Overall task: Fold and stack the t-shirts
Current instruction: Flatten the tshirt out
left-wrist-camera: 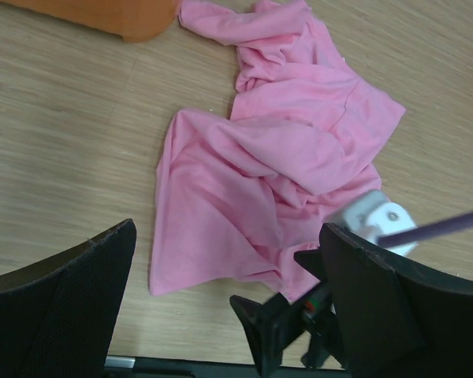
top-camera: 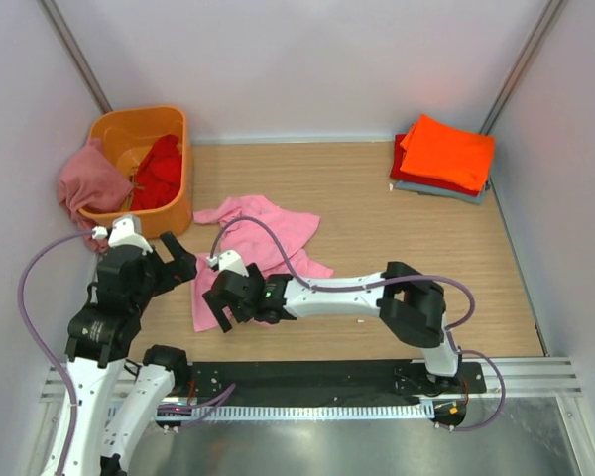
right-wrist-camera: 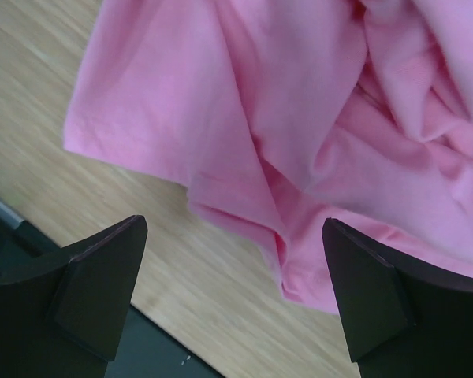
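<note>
A light pink t-shirt [top-camera: 263, 223] lies crumpled on the wooden table, left of centre. My right gripper [top-camera: 221, 297] hovers open over its near hem. In the right wrist view the hem [right-wrist-camera: 299, 102] sits just beyond the open right gripper [right-wrist-camera: 232, 283], with nothing between the jaws. My left gripper [top-camera: 174, 260] is open to the shirt's left, above bare wood. Its wrist view shows the whole shirt [left-wrist-camera: 284, 150] ahead of the left gripper [left-wrist-camera: 229, 291]. A folded stack at the back right has an orange t-shirt [top-camera: 448, 151] on top, a red one under it and a grey-blue one [top-camera: 446, 190] at the bottom.
An orange plastic tub [top-camera: 185, 188] stands at the back left with a red t-shirt [top-camera: 159, 171] inside. A dusty rose t-shirt [top-camera: 91, 180] hangs over its left side. The black base rail [top-camera: 317, 377] runs along the near edge. White walls close in both sides.
</note>
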Robot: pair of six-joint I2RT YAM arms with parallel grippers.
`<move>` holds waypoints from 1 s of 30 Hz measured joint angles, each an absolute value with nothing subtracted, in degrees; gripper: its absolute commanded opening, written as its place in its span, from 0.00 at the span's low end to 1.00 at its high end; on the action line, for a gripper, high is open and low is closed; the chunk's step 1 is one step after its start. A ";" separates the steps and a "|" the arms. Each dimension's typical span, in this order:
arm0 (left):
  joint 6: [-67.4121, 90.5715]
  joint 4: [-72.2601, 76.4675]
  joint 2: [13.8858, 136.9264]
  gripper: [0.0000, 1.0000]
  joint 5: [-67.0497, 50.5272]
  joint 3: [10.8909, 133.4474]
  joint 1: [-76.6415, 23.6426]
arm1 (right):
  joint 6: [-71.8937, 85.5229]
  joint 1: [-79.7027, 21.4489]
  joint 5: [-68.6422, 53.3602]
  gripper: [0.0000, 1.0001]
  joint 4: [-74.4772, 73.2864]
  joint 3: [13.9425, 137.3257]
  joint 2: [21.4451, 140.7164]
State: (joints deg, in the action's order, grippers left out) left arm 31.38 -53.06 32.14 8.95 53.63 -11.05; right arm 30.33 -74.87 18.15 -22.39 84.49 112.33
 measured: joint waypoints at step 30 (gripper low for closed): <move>34.65 -49.69 32.34 0.94 8.88 50.37 -11.09 | 47.16 -36.01 38.63 1.00 -46.74 51.05 65.71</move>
